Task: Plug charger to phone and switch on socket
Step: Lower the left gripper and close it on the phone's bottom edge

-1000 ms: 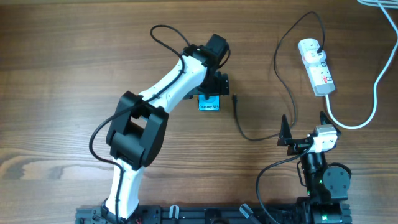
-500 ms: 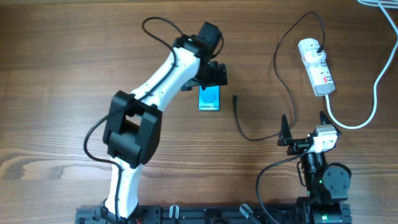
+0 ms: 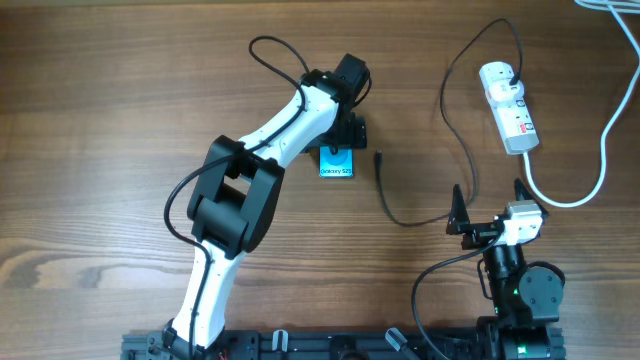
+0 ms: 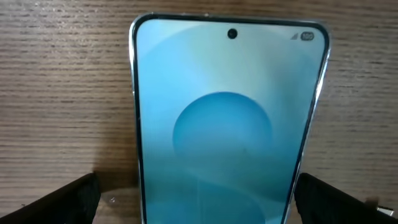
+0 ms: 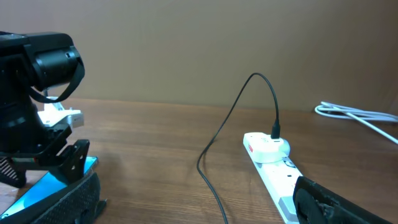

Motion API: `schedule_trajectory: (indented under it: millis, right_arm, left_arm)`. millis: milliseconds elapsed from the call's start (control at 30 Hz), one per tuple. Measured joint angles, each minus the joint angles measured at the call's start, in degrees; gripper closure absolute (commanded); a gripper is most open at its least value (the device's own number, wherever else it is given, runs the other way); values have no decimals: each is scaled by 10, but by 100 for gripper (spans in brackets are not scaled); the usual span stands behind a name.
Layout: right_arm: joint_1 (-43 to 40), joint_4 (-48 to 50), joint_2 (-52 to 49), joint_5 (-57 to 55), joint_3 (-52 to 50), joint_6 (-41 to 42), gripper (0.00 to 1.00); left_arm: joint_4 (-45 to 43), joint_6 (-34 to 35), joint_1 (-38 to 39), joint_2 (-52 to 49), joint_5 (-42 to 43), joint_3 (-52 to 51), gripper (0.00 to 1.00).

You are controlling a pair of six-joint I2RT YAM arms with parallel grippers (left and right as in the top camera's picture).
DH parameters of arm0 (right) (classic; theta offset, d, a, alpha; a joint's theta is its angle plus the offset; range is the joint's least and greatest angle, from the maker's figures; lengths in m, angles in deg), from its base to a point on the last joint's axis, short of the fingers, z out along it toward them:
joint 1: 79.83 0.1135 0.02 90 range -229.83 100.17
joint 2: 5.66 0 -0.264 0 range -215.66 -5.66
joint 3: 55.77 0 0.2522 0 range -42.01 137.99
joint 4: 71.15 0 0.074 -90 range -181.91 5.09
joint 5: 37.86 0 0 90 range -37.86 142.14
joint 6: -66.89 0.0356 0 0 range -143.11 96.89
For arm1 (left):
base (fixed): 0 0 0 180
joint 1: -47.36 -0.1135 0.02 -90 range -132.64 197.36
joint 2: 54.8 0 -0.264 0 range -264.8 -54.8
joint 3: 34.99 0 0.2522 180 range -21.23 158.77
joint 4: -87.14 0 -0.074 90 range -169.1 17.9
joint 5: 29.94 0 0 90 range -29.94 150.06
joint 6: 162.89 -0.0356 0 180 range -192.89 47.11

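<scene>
Both jaws wide — left jaws straddle the phone (image 4: 230,124), charger (image 3: 380,160) beside.

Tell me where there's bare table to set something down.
Bare wood: everything left of the left arm, and the top middle between the phone and the charger. Crowded: the right side, around socket, white cord and right pincer.

One phone (image 3: 337,166), one charger (image 3: 444,95), one power strip (image 3: 509,120), two arms: left arm (image 3: 268,148), right arm (image 3: 512,268).
</scene>
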Motion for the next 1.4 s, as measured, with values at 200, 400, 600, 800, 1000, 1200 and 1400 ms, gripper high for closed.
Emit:
schedule_trajectory:
  millis: [200, 400, 600, 800, 1000, 1200, 1400]
  right_arm:
    - [0, 0, 0, 0, 0, 0, 0]
    - [0, 0, 0, 0, 0, 0, 0]
    - [0, 0, 0, 0, 0, 0, 0]
    - [0, 0, 0, 0, 0, 0, 0]
    - [0, 0, 0, 0, 0, 0, 0]
    - [0, 0, 0, 0, 0, 0, 0]
    - [0, 0, 0, 0, 0, 0, 0]
  left_arm:
    - [-8, -2, 7, 0, -1, 0, 0]
    - [-7, -2, 8, -3, -3, 2, 0]
    - [-7, -2, 10, -6, -7, 5, 0]
    - [-7, -2, 11, -6, -12, 5, 1]
    - [-6, -3, 12, -7, -16, 5, 0]
    - [-3, -6, 16, -7, -19, 5, 0]
    - [-2, -6, 19, -8, -25, 5, 0]
